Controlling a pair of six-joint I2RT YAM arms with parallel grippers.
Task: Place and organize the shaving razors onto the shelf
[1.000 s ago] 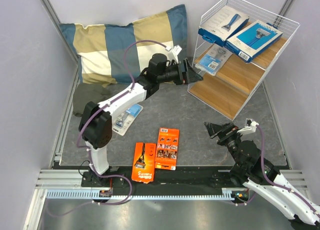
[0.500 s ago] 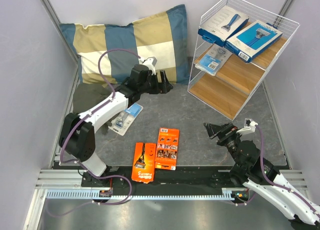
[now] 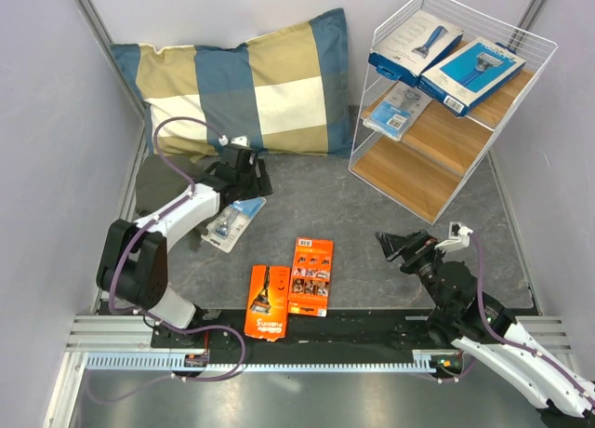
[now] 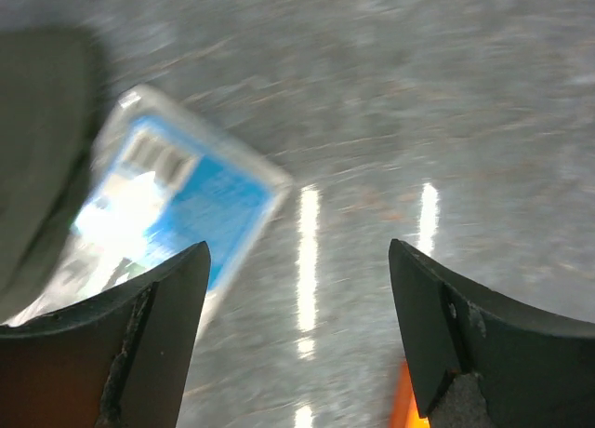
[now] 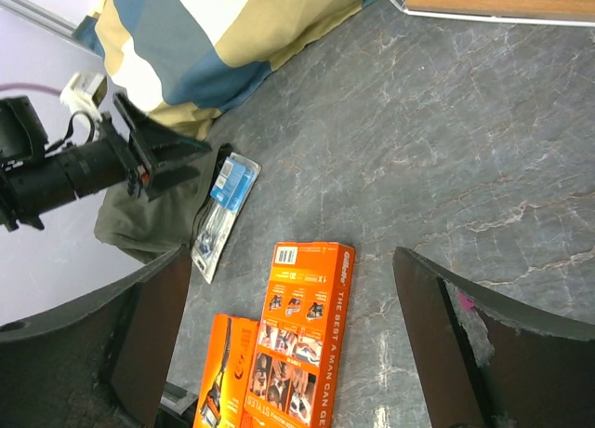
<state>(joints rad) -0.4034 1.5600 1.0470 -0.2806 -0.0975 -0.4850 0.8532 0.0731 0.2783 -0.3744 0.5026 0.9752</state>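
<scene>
A: Surface, room?
B: Grey marbled mat (image 3: 372, 233), lilac walls (image 3: 46, 121), checked pillow (image 3: 242, 84) at the back.
A: Razors?
B: Two blue boxes (image 3: 416, 42) and one blister pack (image 3: 395, 109) on the shelf (image 3: 409, 181). Second blister pack (image 3: 232, 221) and both orange cards (image 3: 310, 276) on the mat.
A: Jaws?
B: Left gripper (image 4: 297, 251) and right gripper (image 5: 290, 256) both apart, empty.

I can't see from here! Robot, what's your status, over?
Left claw, right claw open, empty. Left near clear pack. Three packs on shelf. Nothing blocking.

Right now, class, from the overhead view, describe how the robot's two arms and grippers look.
The left arm and right arm have white shells with bulky black joints. A purple cable runs along each. The left gripper and right gripper are black, with broad wedge-shaped fingers.
</scene>
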